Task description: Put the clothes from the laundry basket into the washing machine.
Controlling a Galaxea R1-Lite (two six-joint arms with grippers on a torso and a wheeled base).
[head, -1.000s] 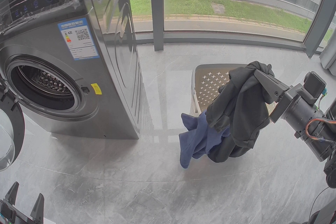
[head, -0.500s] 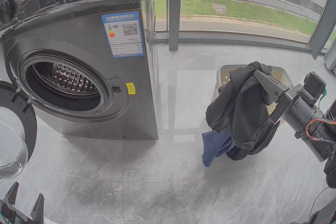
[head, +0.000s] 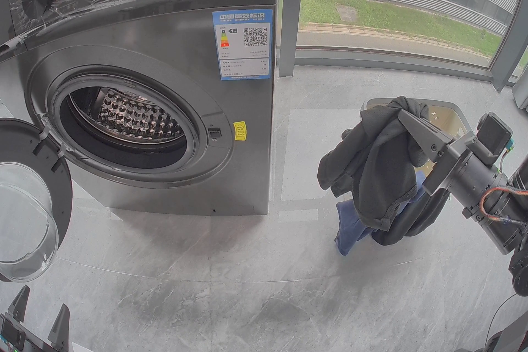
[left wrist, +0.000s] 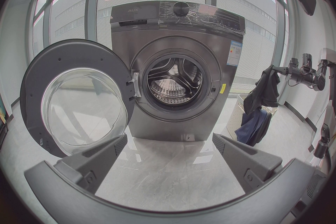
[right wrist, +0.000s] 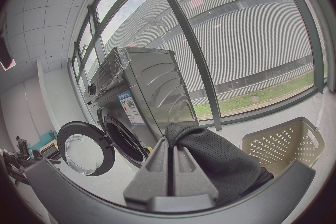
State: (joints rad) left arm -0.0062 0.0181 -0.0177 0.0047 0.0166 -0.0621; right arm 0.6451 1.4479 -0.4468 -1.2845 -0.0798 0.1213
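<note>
Robot partway through loading laundry, seen from beside it. The right gripper is clamped on a fold of a dark grey garment and holds it in the air above the floor, in front of the beige laundry basket. The garment hangs straight down from the fingers, so its long axis is vertical. A blue garment dangles below it, apparently caught up in the dark cloth; whether its lower edge touches the floor cannot be told.

The washing machine stands to the robot's left of the held bundle, well apart from it. Its round door is swung fully aside and its drum opening faces the robot, unobstructed. In the right wrist view the opening sits ahead of the gripper and off to one side, beyond the draped cloth.

The left gripper is low and near the robot's body, fingers spread and empty. It is nearer the door than the right gripper is, but carries nothing.

The relation that governs the coming move, as judged from here: the opening lies sideways from the bundle, toward the robot's left, and at about the height of the hanging cloth. The trailing blue piece will likely need to clear the rim of the opening.
</note>
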